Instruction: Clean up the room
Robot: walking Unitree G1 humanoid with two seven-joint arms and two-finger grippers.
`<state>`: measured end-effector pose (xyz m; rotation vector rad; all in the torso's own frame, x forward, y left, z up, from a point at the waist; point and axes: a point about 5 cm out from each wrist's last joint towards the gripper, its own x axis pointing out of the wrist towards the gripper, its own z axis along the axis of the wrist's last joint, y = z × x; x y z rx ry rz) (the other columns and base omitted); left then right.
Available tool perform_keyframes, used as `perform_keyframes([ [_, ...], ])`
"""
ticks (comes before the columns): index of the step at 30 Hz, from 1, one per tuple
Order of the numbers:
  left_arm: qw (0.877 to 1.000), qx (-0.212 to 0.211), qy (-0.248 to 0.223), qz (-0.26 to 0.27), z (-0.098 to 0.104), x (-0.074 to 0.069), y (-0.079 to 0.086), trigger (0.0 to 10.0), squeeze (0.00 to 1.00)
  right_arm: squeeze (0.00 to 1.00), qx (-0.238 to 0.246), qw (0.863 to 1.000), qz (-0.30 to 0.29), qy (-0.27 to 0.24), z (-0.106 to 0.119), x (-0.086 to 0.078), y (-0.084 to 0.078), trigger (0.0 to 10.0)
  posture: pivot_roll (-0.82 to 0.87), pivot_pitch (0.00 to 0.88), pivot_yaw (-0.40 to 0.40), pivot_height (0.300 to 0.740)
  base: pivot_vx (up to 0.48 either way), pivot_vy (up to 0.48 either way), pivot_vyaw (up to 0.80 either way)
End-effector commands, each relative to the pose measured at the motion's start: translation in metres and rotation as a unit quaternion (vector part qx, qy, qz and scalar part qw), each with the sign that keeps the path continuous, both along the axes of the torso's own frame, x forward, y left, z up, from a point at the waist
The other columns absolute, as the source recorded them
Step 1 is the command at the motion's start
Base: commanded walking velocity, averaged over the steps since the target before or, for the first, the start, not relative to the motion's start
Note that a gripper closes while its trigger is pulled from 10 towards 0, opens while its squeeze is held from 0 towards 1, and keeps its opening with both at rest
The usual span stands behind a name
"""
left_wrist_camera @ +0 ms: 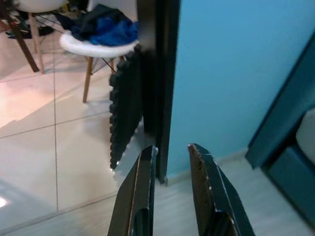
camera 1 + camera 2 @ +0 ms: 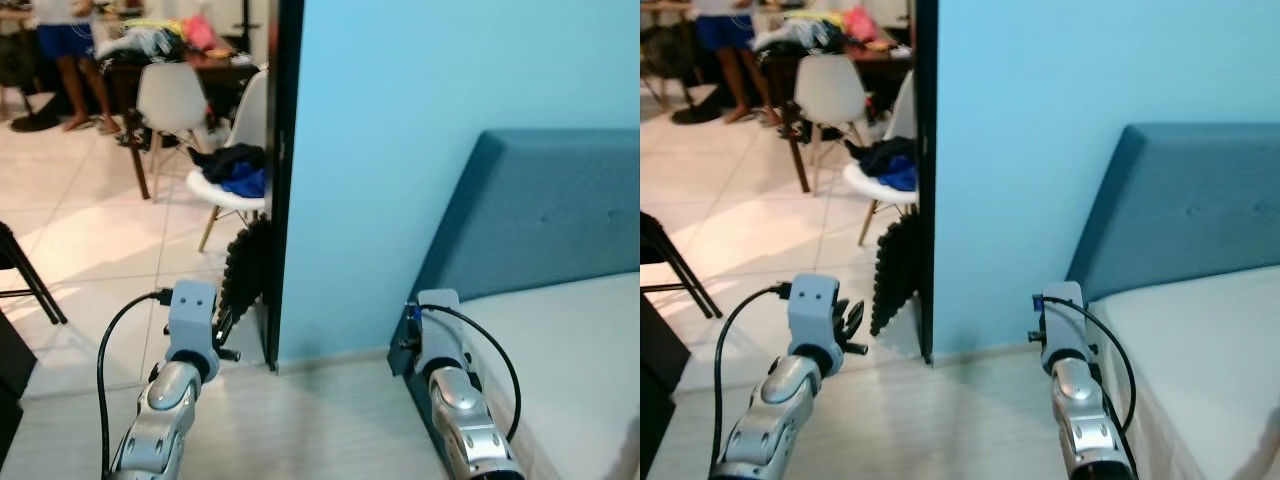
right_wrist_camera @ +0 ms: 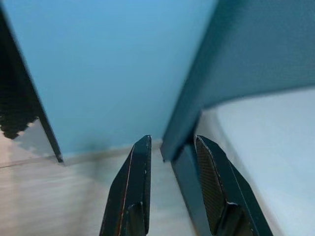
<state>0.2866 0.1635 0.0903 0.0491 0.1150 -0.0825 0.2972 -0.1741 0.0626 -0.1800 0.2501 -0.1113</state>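
We stand at the end of a light blue wall (image 2: 400, 150) with a black edge (image 2: 283, 180). Both our arms reach out low in front of us over the pale floor (image 2: 300, 420).

Our left gripper (image 1: 170, 162) points at the black edge of the wall. Its two black fingers (image 1: 142, 196) are a little apart and hold nothing. Just past them, a black foam mat (image 1: 123, 118) with a bumpy edge leans against the wall end.

Our right gripper (image 3: 172, 152) points at the corner where the dark blue headboard (image 2: 540, 210) meets the wall. Its fingers (image 3: 135, 191) are a little apart too, with nothing between them. Beside it is the bed's white mattress (image 2: 570, 340).

Past the wall, a white chair (image 2: 235, 170) has dark and blue clothes (image 2: 235, 168) piled on its seat. Another white chair (image 2: 172, 100) stands by a dark table (image 2: 190, 65) heaped with more bright clothes (image 2: 165, 38). A person (image 2: 70, 50) in blue shorts stands far back on the tiles.
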Motion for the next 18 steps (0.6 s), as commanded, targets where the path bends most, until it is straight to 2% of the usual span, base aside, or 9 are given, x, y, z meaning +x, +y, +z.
perform_keyframes([
  [1, 1.0, 0.006, 0.003, -0.007, -0.0026, -0.0006, -0.0026, 10.0, 0.0, 0.0, -0.011, 1.0, -0.007, -0.008, 0.0022, -0.0015, -0.0044, 10.0, 0.06, 0.003, -0.037, 0.74, 0.0, 0.0, -0.8],
  [18, 1.0, 0.002, -0.005, -0.015, -0.0008, 0.0021, -0.0055, 10.0, 0.0, 0.0, -0.012, 0.999, -0.028, -0.022, 0.0054, -0.0025, -0.0082, 10.0, 0.06, 0.0, -0.032, 0.74, 0.0, 0.0, -0.8],
])
